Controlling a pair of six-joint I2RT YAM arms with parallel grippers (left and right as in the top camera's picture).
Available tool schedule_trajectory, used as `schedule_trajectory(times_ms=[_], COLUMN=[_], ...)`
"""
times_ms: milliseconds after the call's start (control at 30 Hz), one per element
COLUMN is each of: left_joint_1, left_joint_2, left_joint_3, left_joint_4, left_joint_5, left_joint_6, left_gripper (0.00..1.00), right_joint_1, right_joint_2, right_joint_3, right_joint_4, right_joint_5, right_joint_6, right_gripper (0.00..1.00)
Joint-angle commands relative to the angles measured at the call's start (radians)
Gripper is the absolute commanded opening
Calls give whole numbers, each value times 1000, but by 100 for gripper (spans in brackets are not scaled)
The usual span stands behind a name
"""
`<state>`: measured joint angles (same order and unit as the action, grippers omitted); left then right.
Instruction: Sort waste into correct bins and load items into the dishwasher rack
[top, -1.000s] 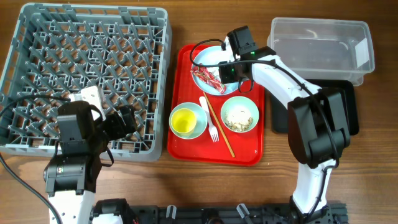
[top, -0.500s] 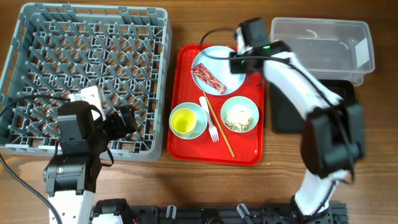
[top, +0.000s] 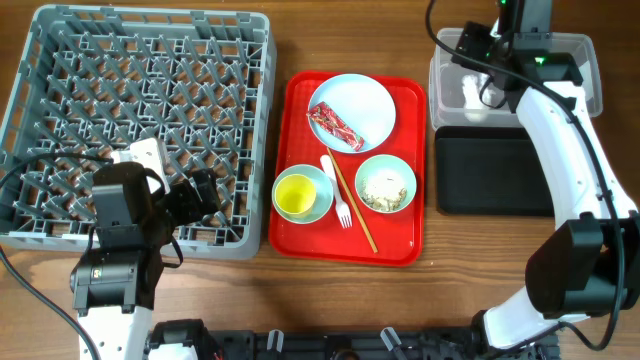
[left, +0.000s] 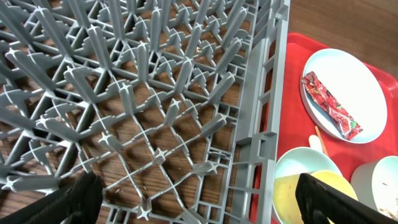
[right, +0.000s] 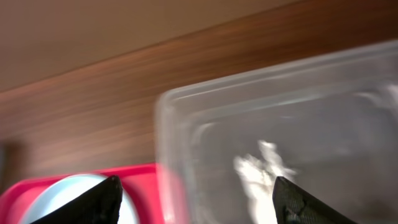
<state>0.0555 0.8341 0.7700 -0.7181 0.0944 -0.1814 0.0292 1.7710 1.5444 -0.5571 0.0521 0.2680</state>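
My right gripper (top: 464, 50) hangs open over the left end of the clear tub (top: 530, 75), holding nothing; in the right wrist view (right: 193, 202) a blurred white piece (right: 264, 168) lies inside the tub (right: 323, 112). The red-and-white wrapper (top: 335, 127) rests on the white plate (top: 368, 98). A yellow cup (top: 295, 196) sits in the pale blue bowl (top: 322, 184). Beige scraps (top: 384, 190) fill the green bowl (top: 406, 172). Fork (top: 335, 188) and chopsticks (top: 354, 208) lie between them. My left gripper (left: 208, 205) is open above the grey rack (left: 155, 93).
All the dishes stand on a red serving tray (top: 400, 248) between the rack (top: 140, 110) and the bins. The black tray (top: 490, 170) lies just in front of the tub. The left arm's cable (top: 30, 175) runs over the rack's near left side.
The right arm swung from above the plate over to the clear tub and its jaws opened. A white piece now lies in the tub. The left arm has not moved.
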Motion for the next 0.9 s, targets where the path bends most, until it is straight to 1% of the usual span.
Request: schedule_trajectory(times_ms=[0,67,233,400,533,600,700,733,767,800,867], left_joint_1=[3,3,3,3,3,3,3,3,3,3,3], left_joint_2=[-2,-2,-2,-2,-2,-2,-2,-2,-2,-2,-2], left_joint_3=[19,19,19,19,19,19,19,19,19,19,19], left_joint_4=[3,3,3,3,3,3,3,3,3,3,3], left_joint_5=[6,6,6,6,6,6,6,6,6,6,6], left_joint_6=[-9,-9,-9,-9,-9,-9,-9,-10,-9,-10,-10], left_gripper=[100,100,100,100,100,100,100,100,100,100,100], right_joint_1=[39,83,240,368,415,425,426,426,426,426,426], right_joint_2=[-26,-18,55,183,282,333,379,387,399,401,402], right_joint_3=[2,1,0,0,0,0,0,0,0,0,0], right_joint_4=[-12,-55,-145,-162,-159,-151,-129,-123,-112,-109,-104], right_joint_5=[-340,-386,-376,-302,-214,-166,-151,-151,-134,-119,-92], right_joint_6=[-45,-87,-226,-272,-267,-243,-212,-210,-184,-171,-154], right_gripper=[78,78,78,82,82,82,81,80,80,78,71])
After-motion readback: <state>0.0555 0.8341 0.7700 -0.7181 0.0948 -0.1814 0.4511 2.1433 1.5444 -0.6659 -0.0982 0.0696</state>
